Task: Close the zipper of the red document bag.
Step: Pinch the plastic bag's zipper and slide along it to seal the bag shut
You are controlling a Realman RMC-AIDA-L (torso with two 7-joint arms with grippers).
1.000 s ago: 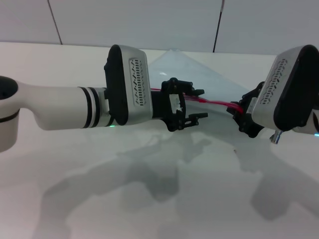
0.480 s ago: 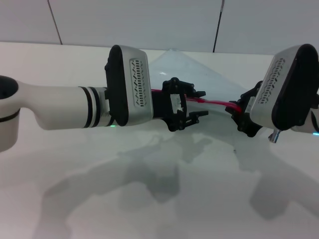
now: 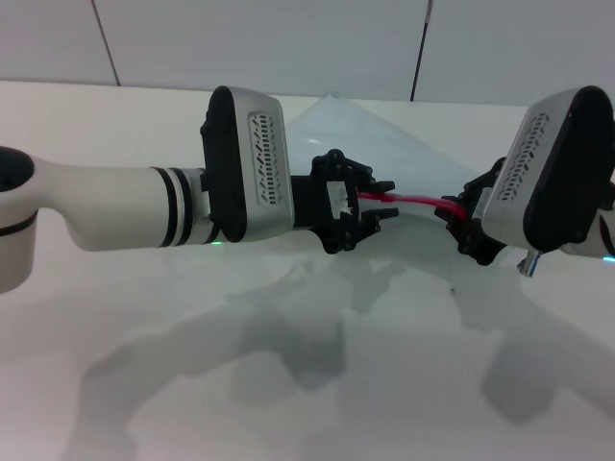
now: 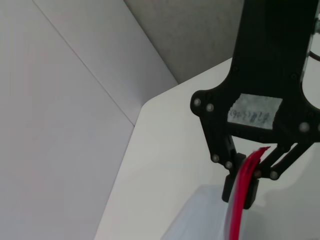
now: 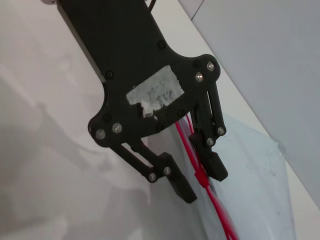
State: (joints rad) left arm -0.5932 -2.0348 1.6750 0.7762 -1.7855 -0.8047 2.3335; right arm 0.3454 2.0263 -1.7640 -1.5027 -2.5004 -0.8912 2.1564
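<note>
The red document bag (image 3: 380, 144) is a translucent pale pouch held up off the white table (image 3: 115, 336), with its zipper (image 3: 418, 201) stretched as a thin red strip between my two grippers. My right gripper (image 3: 459, 213) is shut on the zipper's right end; the left wrist view shows this right gripper (image 4: 240, 188) pinching the zipper (image 4: 239, 212). My left gripper (image 3: 381, 200) straddles the strip mid-length and is open with a narrow gap. In the right wrist view, the left gripper (image 5: 199, 182) has the zipper (image 5: 220, 212) and a small red tab running between its fingers.
Grey wall panels (image 3: 288, 38) rise behind the table's far edge. Both arms cast shadows on the table surface in front of the bag.
My left gripper's fingers have drawn closer together around the red zipper. The right gripper has kept its hold and barely moved.
</note>
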